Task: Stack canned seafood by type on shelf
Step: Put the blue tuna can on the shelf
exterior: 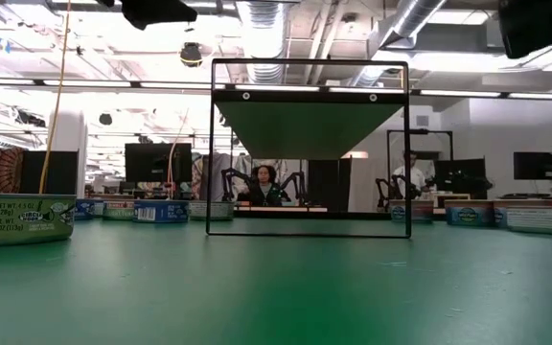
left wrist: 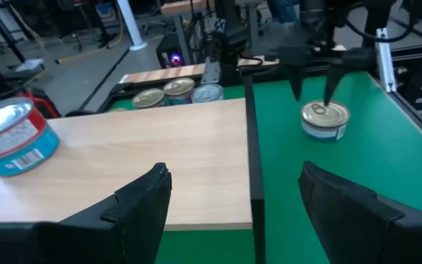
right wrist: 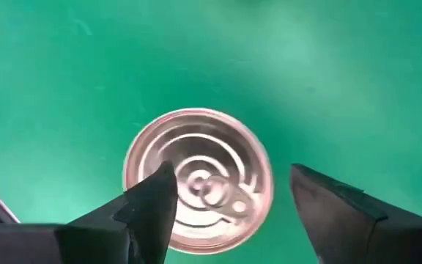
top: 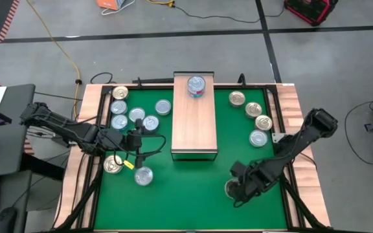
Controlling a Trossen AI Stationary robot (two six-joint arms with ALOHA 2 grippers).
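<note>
Barely started: one can (top: pixel 196 86) sat on the shelf (top: pixel 194 120), the other tins (top: pixel 136 115) scattered either side of it; right tool (right wrist: pixel 226 202) hung open over a gold can (right wrist: pixel 198 178), left tool (left wrist: pixel 233 202) open beside the shelf

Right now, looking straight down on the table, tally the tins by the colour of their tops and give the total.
Gold-topped tins: 5
Silver or blue-silver-topped tins: 8
Tin beneath the right gripper, top colour unclear: 1
Total: 14
</note>
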